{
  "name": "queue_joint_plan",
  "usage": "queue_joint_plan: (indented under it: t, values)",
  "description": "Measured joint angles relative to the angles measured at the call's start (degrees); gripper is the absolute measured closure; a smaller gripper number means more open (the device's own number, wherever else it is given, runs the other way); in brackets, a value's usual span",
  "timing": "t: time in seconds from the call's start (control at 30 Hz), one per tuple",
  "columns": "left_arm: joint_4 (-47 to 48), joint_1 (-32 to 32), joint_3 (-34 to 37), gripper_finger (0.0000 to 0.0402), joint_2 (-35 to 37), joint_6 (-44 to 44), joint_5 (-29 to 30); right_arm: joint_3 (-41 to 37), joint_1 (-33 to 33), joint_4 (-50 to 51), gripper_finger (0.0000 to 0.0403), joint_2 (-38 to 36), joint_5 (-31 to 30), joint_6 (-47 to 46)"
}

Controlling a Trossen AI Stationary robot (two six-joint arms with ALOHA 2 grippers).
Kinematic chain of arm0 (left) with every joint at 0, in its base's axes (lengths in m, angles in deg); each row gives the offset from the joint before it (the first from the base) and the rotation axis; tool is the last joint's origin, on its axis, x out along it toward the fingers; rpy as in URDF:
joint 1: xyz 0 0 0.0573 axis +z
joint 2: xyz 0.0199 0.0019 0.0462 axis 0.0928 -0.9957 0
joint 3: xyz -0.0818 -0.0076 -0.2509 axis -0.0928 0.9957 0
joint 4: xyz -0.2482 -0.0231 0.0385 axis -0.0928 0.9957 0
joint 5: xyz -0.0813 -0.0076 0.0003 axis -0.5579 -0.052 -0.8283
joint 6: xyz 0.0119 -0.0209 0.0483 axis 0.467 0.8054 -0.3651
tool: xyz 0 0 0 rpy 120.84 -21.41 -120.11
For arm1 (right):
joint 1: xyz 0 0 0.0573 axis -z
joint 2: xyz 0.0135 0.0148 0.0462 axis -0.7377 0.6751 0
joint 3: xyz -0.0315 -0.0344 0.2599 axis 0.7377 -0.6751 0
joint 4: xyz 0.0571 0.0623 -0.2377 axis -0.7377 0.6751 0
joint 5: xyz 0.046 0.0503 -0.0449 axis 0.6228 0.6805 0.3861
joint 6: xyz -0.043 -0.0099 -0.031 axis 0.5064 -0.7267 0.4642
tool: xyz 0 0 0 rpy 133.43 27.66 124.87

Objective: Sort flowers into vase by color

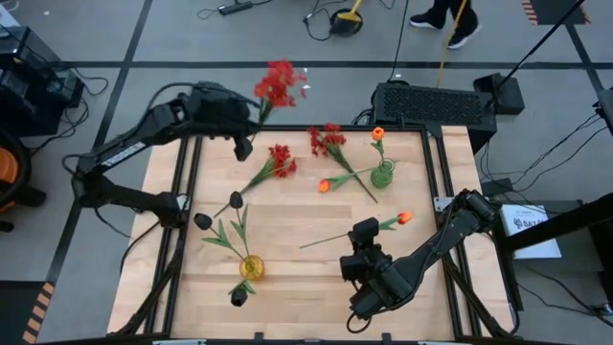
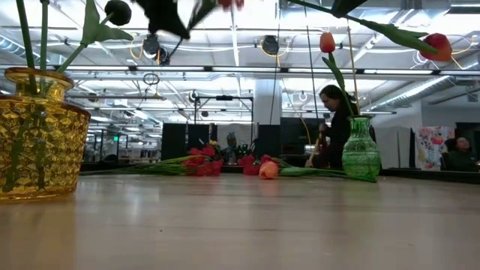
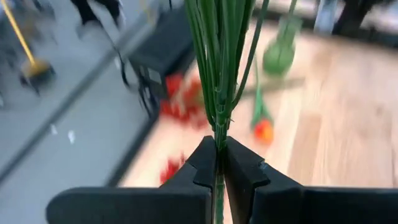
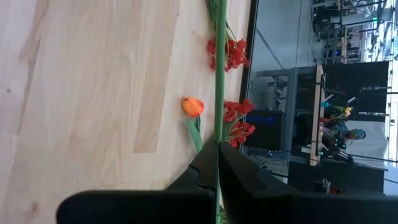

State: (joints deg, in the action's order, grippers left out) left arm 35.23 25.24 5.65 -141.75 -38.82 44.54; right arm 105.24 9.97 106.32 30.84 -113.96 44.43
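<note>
My left gripper [image 1: 255,108] [image 3: 219,158] is over the table's far left edge, shut on a bushy red flower [image 1: 280,84]. Near the front right, my right gripper [image 1: 365,232] [image 4: 217,152] is shut on an orange flower [image 1: 404,218]. A green vase [image 1: 382,174] holds one orange flower [image 1: 378,133]. A yellow vase [image 1: 251,266] holds black flowers [image 1: 203,220]. Two red flowers [image 1: 281,158] [image 1: 328,141] and an orange flower [image 1: 326,184] lie flat on the wood. My left gripper pinches the red flower's bundle of green stems [image 3: 217,134] between its two fingers. The stems run on past the fingertips. The flower is lifted clear, its red head beyond the table's far edge. My right gripper pinches the orange flower's thin green stem [image 4: 219,134] between its two fingers, about midway along it. The bloom [image 2: 436,46] points toward the table's right and the bare stem end [image 1: 303,246] toward its left. The flower is lifted clear of the table.
A black box [image 1: 431,105] stands just beyond the table's far right edge. A black frame rail [image 1: 192,182] borders the wood. A person [image 2: 334,124] shows in the room behind. Bare wood lies between the two vases.
</note>
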Motion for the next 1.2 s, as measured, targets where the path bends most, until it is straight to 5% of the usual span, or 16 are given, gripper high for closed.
queue_joint_plan:
  t: [0.3,1.2]
  values:
    - [2.7,5.3,8.9,0.0381,-2.1,-3.2,-7.2,0.0,0.0,-0.1,0.0403,0.0,-0.7,0.0]
    - [-8.2,5.8,29.2,0.0368,-7.5,-4.5,-7.2,0.0,0.1,-0.4,0.0403,0.0,-1.7,0.3]
